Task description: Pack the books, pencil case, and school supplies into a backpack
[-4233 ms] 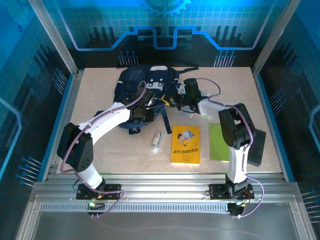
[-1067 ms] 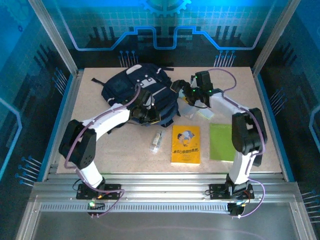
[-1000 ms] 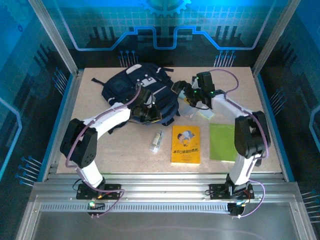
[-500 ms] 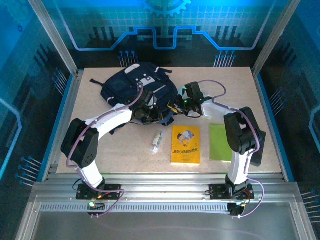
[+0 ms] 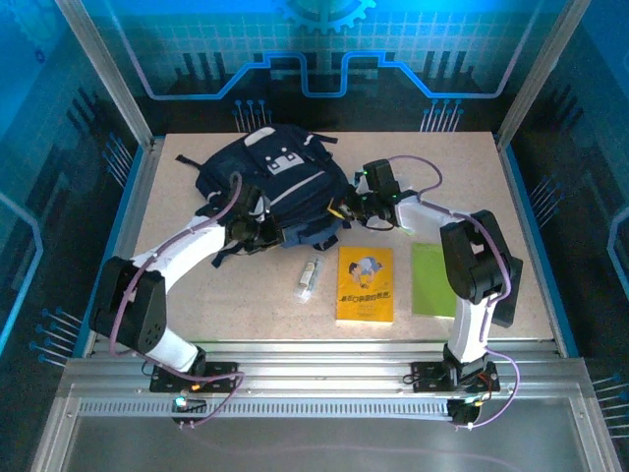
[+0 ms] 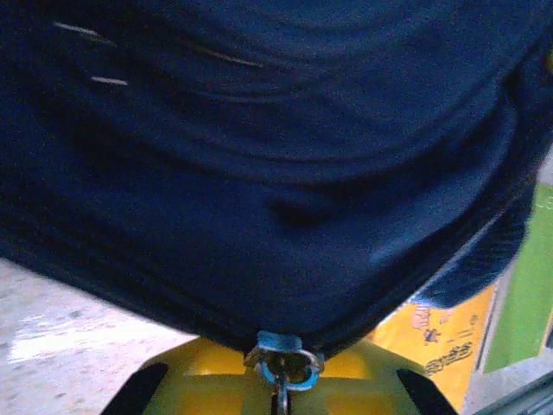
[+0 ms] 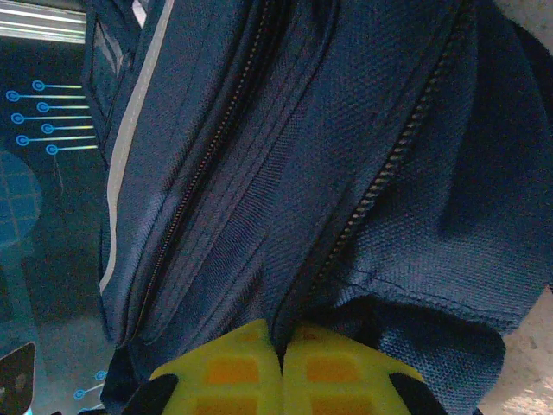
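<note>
- We start with the top external view. A speckled beige tabletop (image 5: 197, 295) lies inside a metal frame, with blue-lit panels behind it.
- The backpack (image 5: 270, 182) lies on the far-left part of the tabletop, white-grey patches facing up.
- The left gripper (image 5: 257, 233) sits at the backpack's near edge. The right gripper (image 5: 346, 211) is at the backpack's right near corner. From here we cannot tell how either pair of fingers stands.
- On the near side of the backpack, apart from it, lies the clear tube (image 5: 309, 280). The yellow book (image 5: 365, 285) is right of the tube, and the lime-green book (image 5: 429, 280) is further right, partly under the right arm.
- In the left wrist view, dark navy backpack (image 6: 276, 156) fabric hangs over the left gripper (image 6: 281, 385). Its fingers (image 6: 216, 380) are clamped on a pale-blue zipper pull (image 6: 281, 356) at the fabric's lower seam.
- Right of the backpack's edge we see the yellow book (image 6: 441, 337) and the lime-green book (image 6: 523, 285).
- In the right wrist view, the backpack (image 7: 346, 156) shows two zip lines and a pale stripe (image 7: 130, 173).
- The fingers (image 7: 233, 367) of the right gripper (image 7: 283, 359) are pressed together, nipping a fold of backpack fabric beside a zip.
</note>
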Controlling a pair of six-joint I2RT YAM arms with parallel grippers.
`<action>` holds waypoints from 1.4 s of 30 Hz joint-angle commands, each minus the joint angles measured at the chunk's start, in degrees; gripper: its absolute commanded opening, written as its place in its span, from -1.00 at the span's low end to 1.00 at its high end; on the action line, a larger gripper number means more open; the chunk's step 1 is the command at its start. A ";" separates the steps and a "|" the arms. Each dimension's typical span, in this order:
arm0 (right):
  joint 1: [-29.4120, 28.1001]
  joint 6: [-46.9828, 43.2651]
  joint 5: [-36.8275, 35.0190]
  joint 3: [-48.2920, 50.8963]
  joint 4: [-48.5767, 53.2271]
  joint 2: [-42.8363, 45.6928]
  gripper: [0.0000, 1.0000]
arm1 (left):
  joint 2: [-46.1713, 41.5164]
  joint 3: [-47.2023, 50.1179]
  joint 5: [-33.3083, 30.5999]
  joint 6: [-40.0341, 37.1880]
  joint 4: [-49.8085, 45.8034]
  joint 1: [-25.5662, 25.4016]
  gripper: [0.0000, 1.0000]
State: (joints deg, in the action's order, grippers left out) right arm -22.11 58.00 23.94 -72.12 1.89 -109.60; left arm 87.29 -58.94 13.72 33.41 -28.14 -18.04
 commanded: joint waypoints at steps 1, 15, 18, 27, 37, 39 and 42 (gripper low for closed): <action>3.65 -2.58 -9.00 -1.86 0.83 -0.08 -1.00 | -3.74 0.78 -2.22 -3.21 -9.28 2.09 -1.00; 3.68 -5.47 -1.29 -4.61 4.89 3.43 -0.18 | -6.22 3.96 1.34 1.81 0.64 6.68 -1.00; 3.30 -4.84 -0.54 -0.25 5.84 8.78 0.72 | -3.14 0.58 1.08 4.06 4.17 1.53 -1.00; 1.16 -1.02 3.13 9.21 3.58 14.23 1.00 | 3.68 -3.30 1.41 8.72 11.41 -6.13 -1.00; -1.80 8.89 2.25 8.63 -8.65 4.58 0.99 | 2.59 -1.88 0.44 10.37 13.79 -7.43 -1.00; -2.06 8.98 0.89 6.65 -8.29 1.72 0.82 | 2.22 -1.14 0.47 10.22 13.23 -7.53 -1.00; -1.72 9.09 -2.12 5.75 -8.03 -1.20 -0.06 | 1.25 0.07 -0.96 8.85 11.51 -7.43 -1.00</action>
State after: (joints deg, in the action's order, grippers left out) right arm -22.94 65.67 24.60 -64.77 -4.64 -107.22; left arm 91.39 -59.44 12.71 43.55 -18.52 -24.82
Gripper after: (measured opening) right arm 0.694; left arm 0.080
